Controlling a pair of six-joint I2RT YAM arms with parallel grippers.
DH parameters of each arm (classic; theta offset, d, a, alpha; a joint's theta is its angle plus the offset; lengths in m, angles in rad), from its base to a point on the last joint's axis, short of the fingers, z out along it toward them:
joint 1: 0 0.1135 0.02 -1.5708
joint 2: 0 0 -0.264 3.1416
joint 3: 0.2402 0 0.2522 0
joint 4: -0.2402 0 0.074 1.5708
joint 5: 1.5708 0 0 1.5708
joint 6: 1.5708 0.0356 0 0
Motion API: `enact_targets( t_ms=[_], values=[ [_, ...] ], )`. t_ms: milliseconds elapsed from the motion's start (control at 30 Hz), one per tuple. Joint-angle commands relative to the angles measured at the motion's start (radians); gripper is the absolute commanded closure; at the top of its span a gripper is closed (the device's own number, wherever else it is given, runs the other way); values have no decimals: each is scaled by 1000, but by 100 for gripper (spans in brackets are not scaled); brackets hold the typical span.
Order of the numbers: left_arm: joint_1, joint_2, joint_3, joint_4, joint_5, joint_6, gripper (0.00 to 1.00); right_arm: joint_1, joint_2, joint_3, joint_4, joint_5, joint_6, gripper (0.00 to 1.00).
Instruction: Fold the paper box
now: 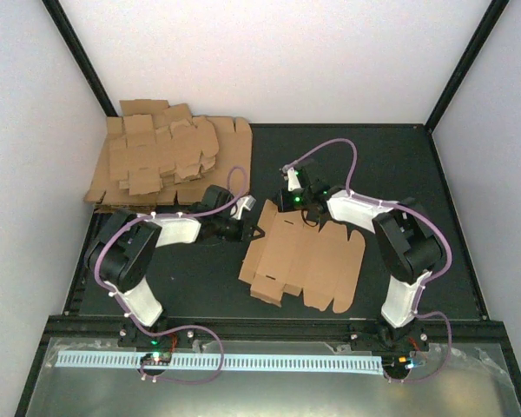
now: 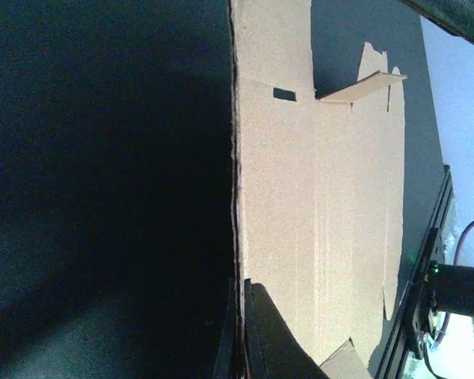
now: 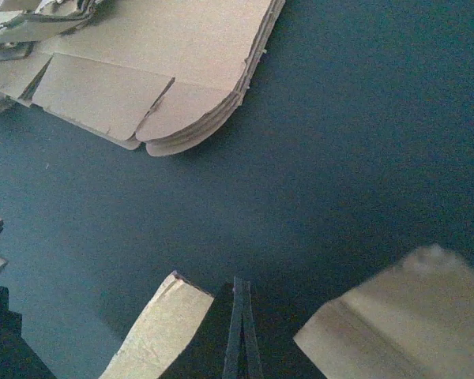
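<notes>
The paper box (image 1: pixel 306 259) is a flat brown die-cut sheet with notched flaps, lying mid-table. My left gripper (image 1: pixel 253 231) is at its left edge. In the left wrist view the dark fingers (image 2: pixel 261 332) are shut on the sheet's edge (image 2: pixel 316 197), which runs straight up from between them. My right gripper (image 1: pixel 306 214) is at the sheet's far edge. In the right wrist view its thin fingertips (image 3: pixel 238 288) are pressed together with nothing visible between them. They sit in the gap between two raised flaps, one to the left (image 3: pixel 162 332) and one to the right (image 3: pixel 395 316).
A thick pile of brown cardboard sheets (image 1: pixel 161 158) lies at the back left corner, also in the right wrist view (image 3: pixel 142 71). White walls close the table at back and sides. A white perforated strip (image 1: pixel 226 360) lies on the metal ledge by the arm bases.
</notes>
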Motion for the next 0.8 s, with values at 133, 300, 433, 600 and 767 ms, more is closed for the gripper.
enact_targets(
  t_ms=[133,300,433,600,767],
  values=[
    [-2,-41,2,47,38,25,98,16,-38,-57,51,-2,15,98],
    [-4,-45,-9,57,44,26,98,14,-72,-75,58,54,8,98],
    [-9,-59,-18,53,45,34,98,14,-59,-70,64,56,5,98],
    [-10,-74,-33,41,39,42,99,13,-63,-60,72,52,7,98],
    [-12,-77,-43,42,42,44,98,-1,-84,-43,57,65,-10,98]
  ],
)
